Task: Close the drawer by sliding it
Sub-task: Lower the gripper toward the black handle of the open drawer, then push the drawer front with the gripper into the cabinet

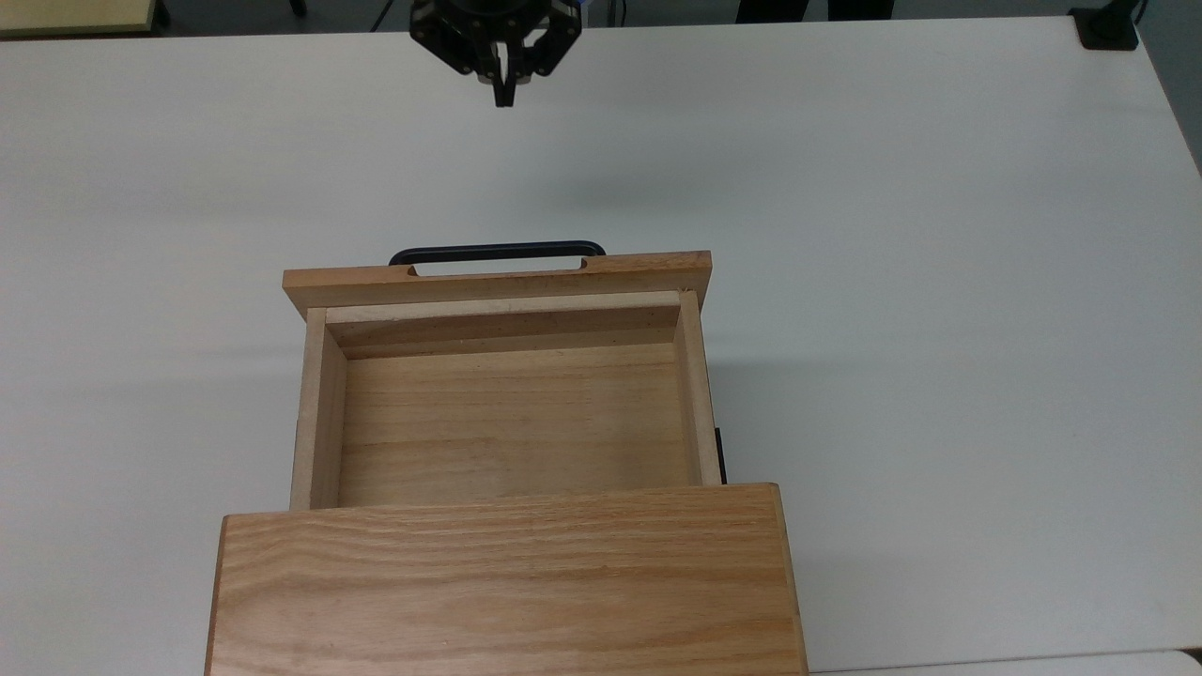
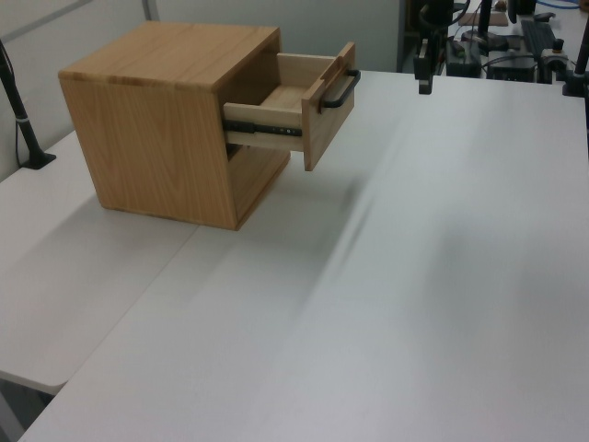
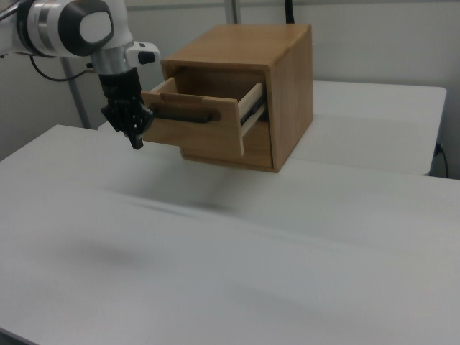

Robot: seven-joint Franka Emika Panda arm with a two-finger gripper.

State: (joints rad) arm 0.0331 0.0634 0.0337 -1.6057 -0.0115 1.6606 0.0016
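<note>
My end effector hung above the white surface, well apart from the drawer. Its two fingers were pressed together into a single point and held nothing. In the top view it sat near the upper edge of the frame, roughly in line with the middle of the handle. In the right view my end effector appeared at the right view's left of the drawer front, pointing downward, with my white arm rising behind it. In the left view my end effector stood beyond the handle, toward the far edge of the surface.

The drawer stood pulled well out of the cabinet, its inside bare wood. Its wider front panel faced my end effector and carried the thin black handle. In the left view, a black slide rail was exposed along the side of the drawer, between the front panel and the cabinet. The cabinet rested on the surface.
</note>
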